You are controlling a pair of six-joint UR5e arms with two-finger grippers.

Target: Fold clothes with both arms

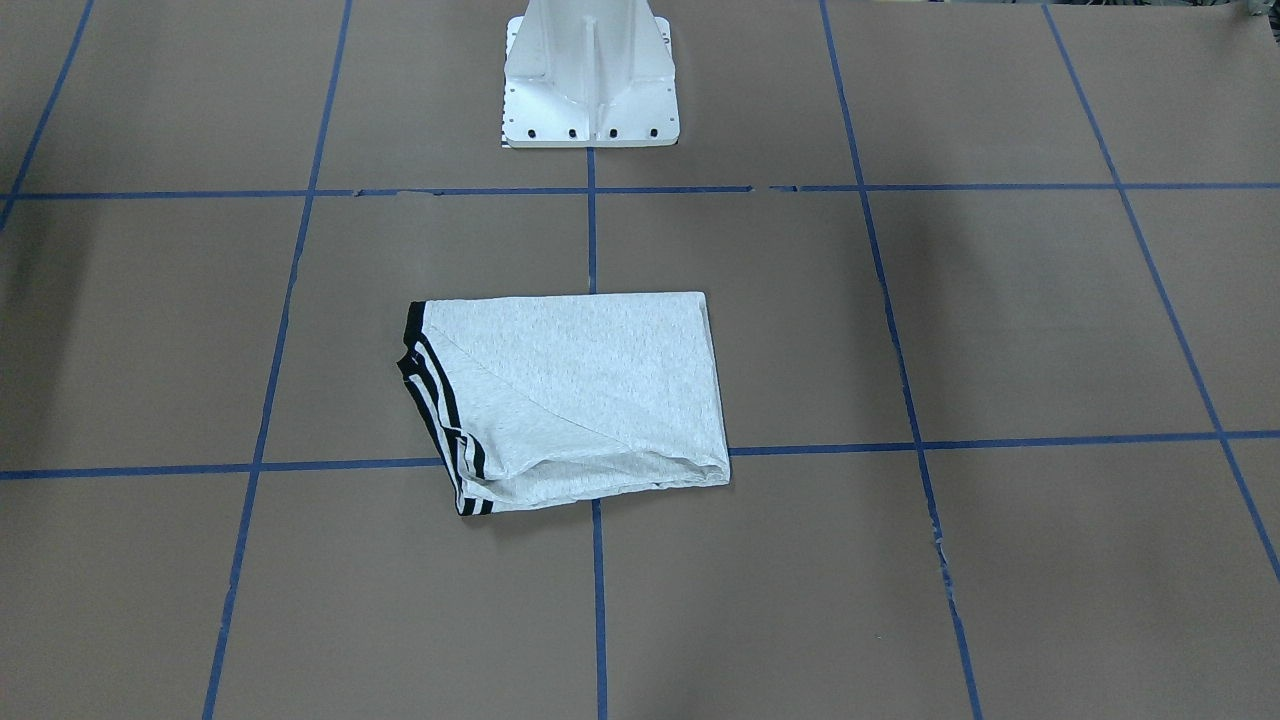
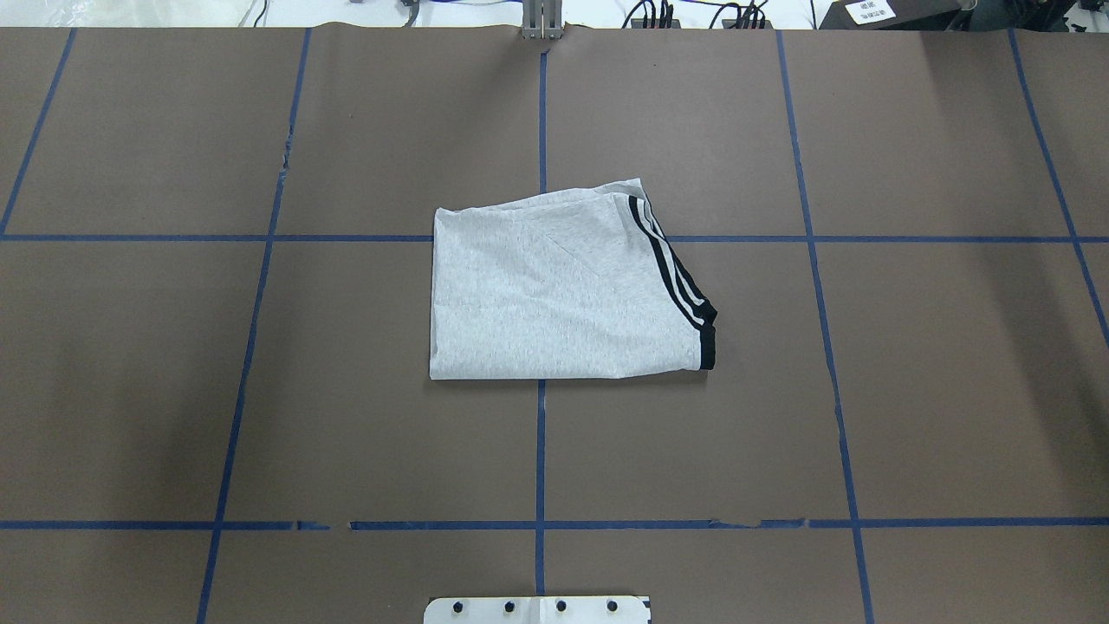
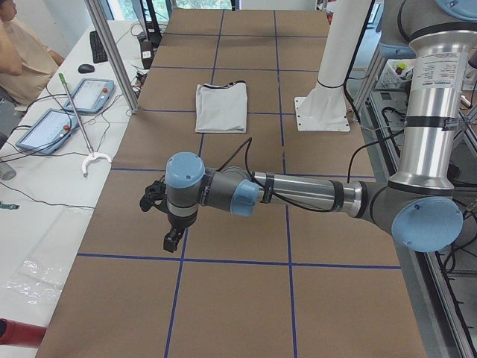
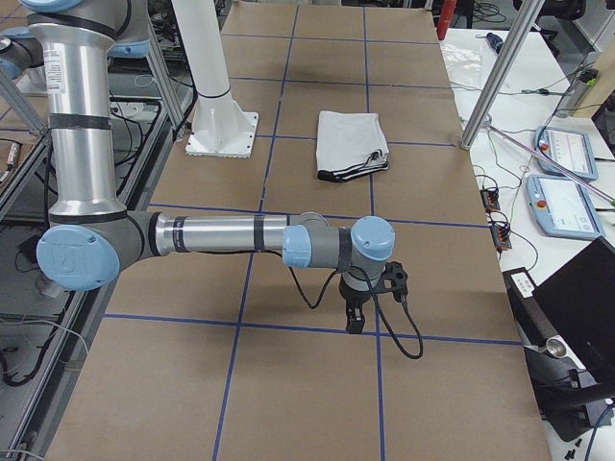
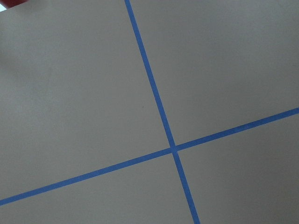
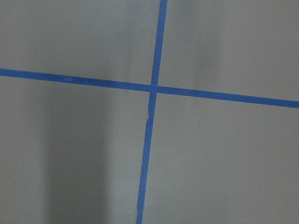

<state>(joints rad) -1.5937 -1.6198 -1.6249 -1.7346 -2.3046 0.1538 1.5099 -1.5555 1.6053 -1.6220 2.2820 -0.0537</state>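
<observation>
The clothes are one light grey T-shirt (image 2: 554, 295), folded into a flat rectangle at the table's middle (image 1: 570, 390). Black stripes run along one edge, and no print shows. Both arms are out at the table's ends, far from the shirt. The left arm's gripper (image 3: 170, 239) hangs over bare brown paper in the exterior left view, where the shirt (image 3: 221, 107) lies far behind it. The right arm's gripper (image 4: 354, 317) hangs low over a blue tape line, well short of the shirt (image 4: 351, 142). Both grippers are open. Both wrist views show paper and tape, and the left one also a bit of a red object.
The white pedestal base (image 1: 590, 80) stands behind the shirt on the robot's side. Blue tape (image 2: 540, 451) grids the brown table. A side bench holds tablets (image 3: 45, 130), with a person (image 3: 22, 52) seated there. A metal post (image 3: 112, 52) and a laptop (image 4: 577, 307) flank the table.
</observation>
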